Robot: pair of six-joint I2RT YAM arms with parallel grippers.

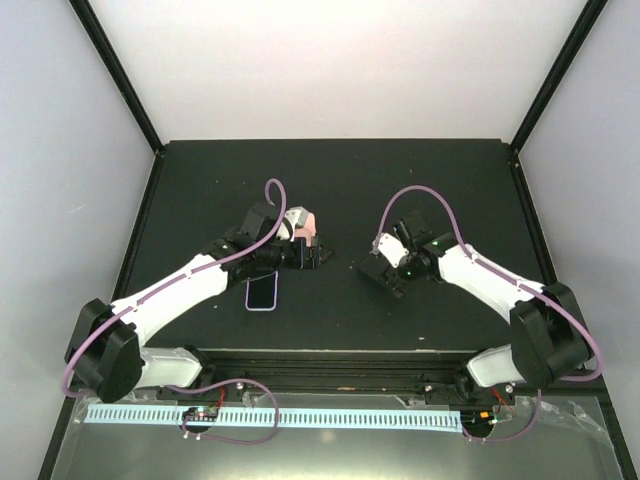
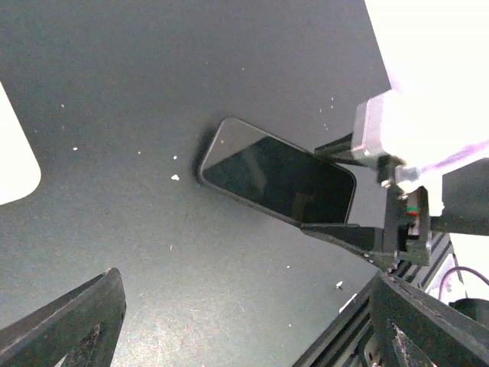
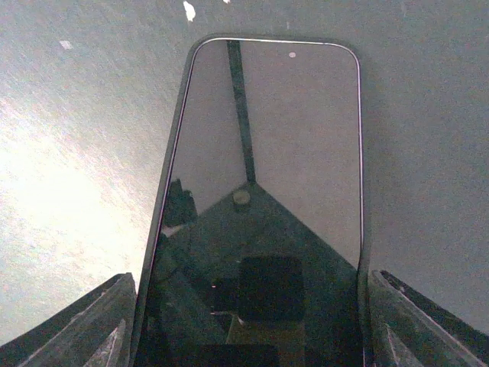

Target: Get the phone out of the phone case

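The phone (image 3: 263,153) is a flat black slab with a glossy screen, lying face up on the black table. My right gripper (image 3: 252,321) straddles its near end, with a finger against each long edge. The left wrist view shows the same phone (image 2: 279,180) with the right gripper's fingers (image 2: 340,233) at its end. The salmon-pink phone case (image 1: 305,222) sits beside my left gripper (image 1: 316,255), on its far side. A pale rounded corner (image 2: 11,153) at the left edge of the left wrist view is probably that case. My left gripper (image 2: 252,321) is wide open and empty.
A second phone-shaped slab (image 1: 262,292) with a dark glossy face and a purple rim lies partly under my left forearm. The table's near edge and rail (image 2: 397,321) are well away from the left gripper. Black frame posts (image 1: 545,90) stand at the back corners.
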